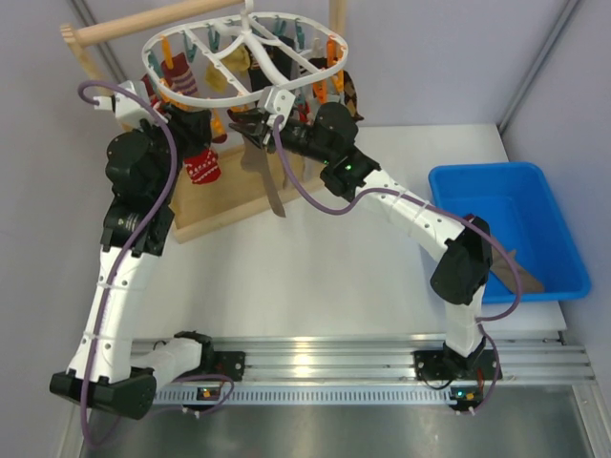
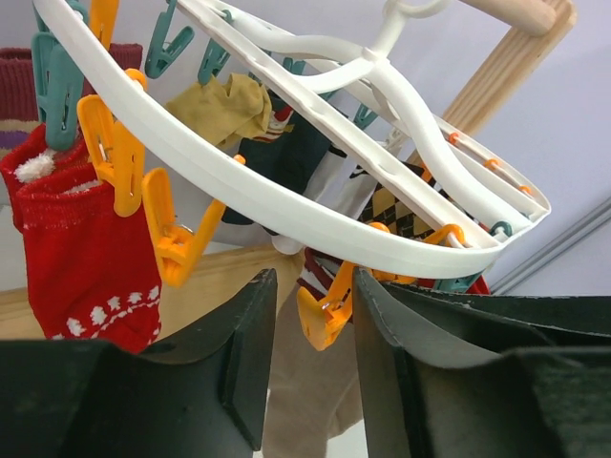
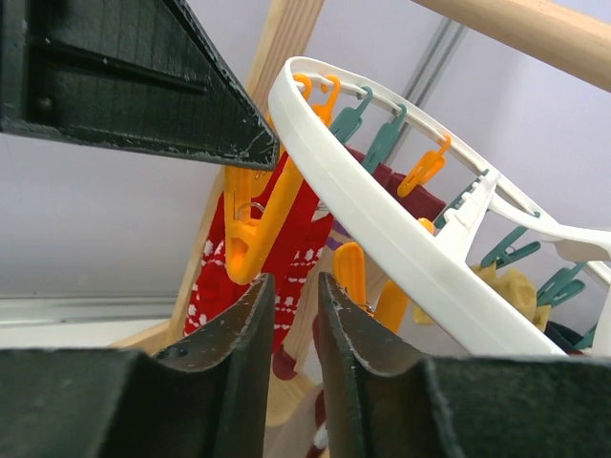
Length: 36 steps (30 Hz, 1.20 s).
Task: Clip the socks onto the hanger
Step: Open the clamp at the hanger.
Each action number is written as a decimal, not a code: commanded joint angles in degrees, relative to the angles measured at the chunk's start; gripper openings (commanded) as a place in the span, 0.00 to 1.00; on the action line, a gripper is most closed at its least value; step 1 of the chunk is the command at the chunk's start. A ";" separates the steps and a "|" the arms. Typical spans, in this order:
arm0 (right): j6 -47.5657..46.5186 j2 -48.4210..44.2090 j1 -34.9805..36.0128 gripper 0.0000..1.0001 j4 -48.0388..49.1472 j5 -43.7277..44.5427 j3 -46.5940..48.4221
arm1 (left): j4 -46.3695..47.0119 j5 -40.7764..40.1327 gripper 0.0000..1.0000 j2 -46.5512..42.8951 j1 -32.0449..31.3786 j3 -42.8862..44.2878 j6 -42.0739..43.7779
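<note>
The hanger [image 1: 243, 59], a white oval ring with orange and teal pegs, hangs from the wooden rod at the back left, with several socks clipped to it. Both grippers are raised under its near rim. My left gripper [image 2: 310, 281] is open, and an orange peg [image 2: 329, 310] sits between its fingers close to the right one. A tan sock [image 2: 305, 382] hangs just behind that peg; its grip on the sock does not show. My right gripper [image 3: 295, 281] stands narrowly open with nothing in it, beneath another orange peg [image 3: 250, 239]. A red sock [image 2: 81, 258] hangs to the left.
The light wooden frame [image 1: 239, 205] stands under the hanger. At the right sits a blue bin [image 1: 549, 219] with a brown sock [image 1: 516, 272] in it. In the top view the taupe sock [image 1: 270, 181] dangles in front of the frame. The arms' rail [image 1: 325, 363] runs along the near edge.
</note>
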 commanded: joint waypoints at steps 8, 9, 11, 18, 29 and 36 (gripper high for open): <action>1.94 0.68 0.92 0.43 3.29 -3.92 2.27 | 3.24 0.20 0.28 1.06 -0.22 1.15 2.11; 2.37 0.86 0.92 0.45 3.55 -4.19 2.61 | 3.07 0.55 0.26 1.24 -0.14 1.24 2.38; 2.73 1.56 0.92 0.46 3.73 -4.72 3.49 | 2.89 1.17 0.20 1.77 -0.14 1.85 2.64; 3.43 4.20 0.92 0.47 3.29 -4.54 6.75 | 2.45 2.05 0.12 3.35 -0.05 3.08 2.91; 4.66 6.66 0.48 0.39 2.94 -3.31 9.73 | 2.27 6.51 0.00 4.23 -0.05 3.61 5.19; 5.72 7.28 0.48 0.00 2.41 -0.24 11.41 | 3.24 9.17 0.24 2.48 -0.05 2.65 3.61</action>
